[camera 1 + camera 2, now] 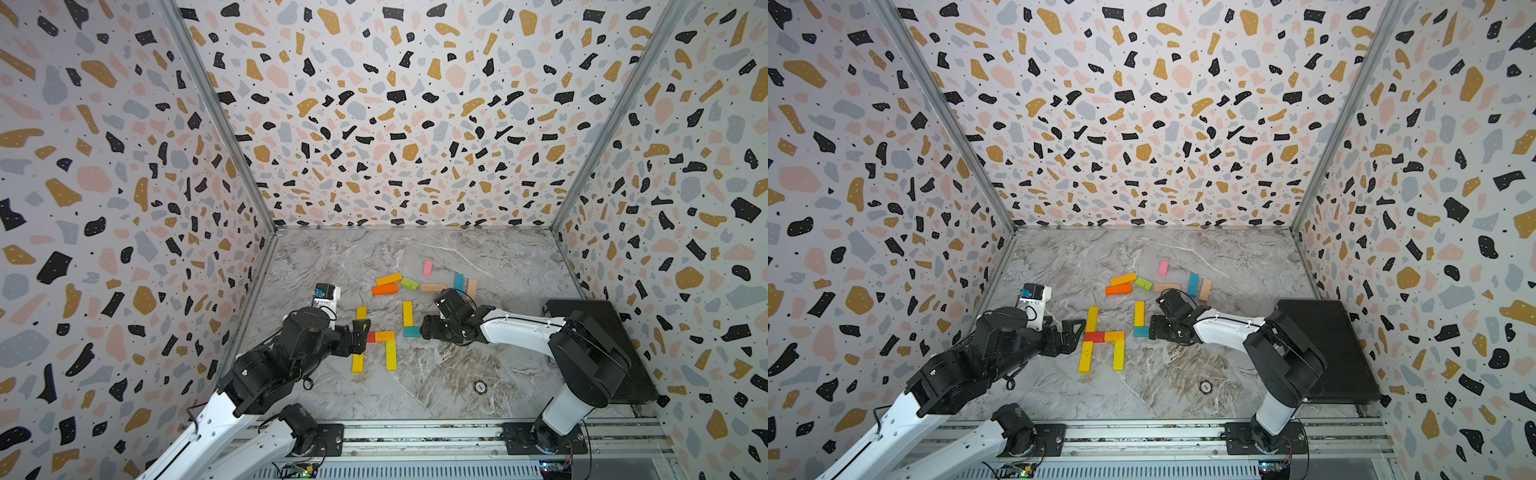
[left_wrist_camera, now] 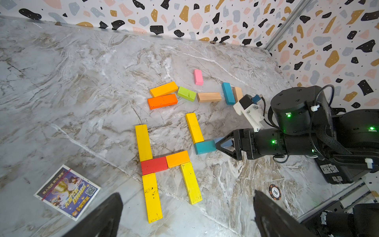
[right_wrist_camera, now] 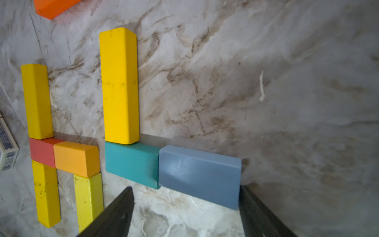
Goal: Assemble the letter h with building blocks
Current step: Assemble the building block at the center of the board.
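Note:
Building blocks lie flat on the marble. Two yellow bars (image 1: 361, 312) (image 1: 358, 363), a red block (image 1: 371, 336), an orange block (image 1: 385, 336) and a yellow bar (image 1: 391, 354) form one figure. Beside it a yellow bar (image 1: 407, 313) meets a teal block (image 1: 411, 331). A light blue block (image 3: 199, 176) butts against the teal one. My right gripper (image 3: 185, 187) is open around the light blue block, one finger at its far end, the other well clear. My left gripper (image 2: 187, 195) hovers open over the near ends of the yellow bars.
Loose blocks lie farther back: amber (image 1: 388, 279), orange (image 1: 385, 289), green (image 1: 409, 284), plain wood (image 1: 433, 287), pink (image 1: 427, 268), blue (image 1: 459, 282). A black pad (image 1: 602, 332) sits at the right, a poker chip (image 1: 480, 387) in front, a printed card (image 2: 66, 192) to the left.

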Action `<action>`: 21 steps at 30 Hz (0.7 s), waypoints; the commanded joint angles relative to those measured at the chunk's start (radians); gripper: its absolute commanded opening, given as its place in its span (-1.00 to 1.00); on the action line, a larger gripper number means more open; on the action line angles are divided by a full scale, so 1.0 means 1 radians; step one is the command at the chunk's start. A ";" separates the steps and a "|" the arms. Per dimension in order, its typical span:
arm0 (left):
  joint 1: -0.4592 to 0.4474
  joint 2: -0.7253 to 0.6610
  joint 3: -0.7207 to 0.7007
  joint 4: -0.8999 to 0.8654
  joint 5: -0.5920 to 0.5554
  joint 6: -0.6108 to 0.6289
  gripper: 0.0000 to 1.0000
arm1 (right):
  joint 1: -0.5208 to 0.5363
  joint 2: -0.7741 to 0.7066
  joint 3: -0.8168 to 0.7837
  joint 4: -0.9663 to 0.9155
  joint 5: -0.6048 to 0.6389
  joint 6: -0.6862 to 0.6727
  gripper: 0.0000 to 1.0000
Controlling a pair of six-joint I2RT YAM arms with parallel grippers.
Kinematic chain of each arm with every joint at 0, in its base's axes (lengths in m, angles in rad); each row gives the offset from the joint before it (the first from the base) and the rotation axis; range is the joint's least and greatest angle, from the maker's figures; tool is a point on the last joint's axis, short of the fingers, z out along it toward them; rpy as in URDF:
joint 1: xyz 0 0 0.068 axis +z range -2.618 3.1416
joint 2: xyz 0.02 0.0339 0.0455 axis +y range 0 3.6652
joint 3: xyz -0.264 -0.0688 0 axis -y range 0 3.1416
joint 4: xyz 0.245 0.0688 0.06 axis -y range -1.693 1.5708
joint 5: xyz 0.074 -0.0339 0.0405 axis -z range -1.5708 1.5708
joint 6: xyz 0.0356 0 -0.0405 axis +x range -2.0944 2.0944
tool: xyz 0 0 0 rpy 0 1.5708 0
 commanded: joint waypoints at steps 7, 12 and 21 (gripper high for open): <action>0.005 0.006 -0.002 0.045 0.006 -0.005 0.97 | -0.002 0.005 0.025 -0.003 0.027 -0.016 0.65; 0.005 0.022 -0.002 0.060 0.023 -0.010 0.98 | -0.006 -0.097 0.044 -0.026 0.091 -0.070 0.67; 0.041 0.258 0.008 0.239 0.178 -0.059 0.98 | -0.033 -0.332 -0.014 -0.110 0.132 -0.180 0.57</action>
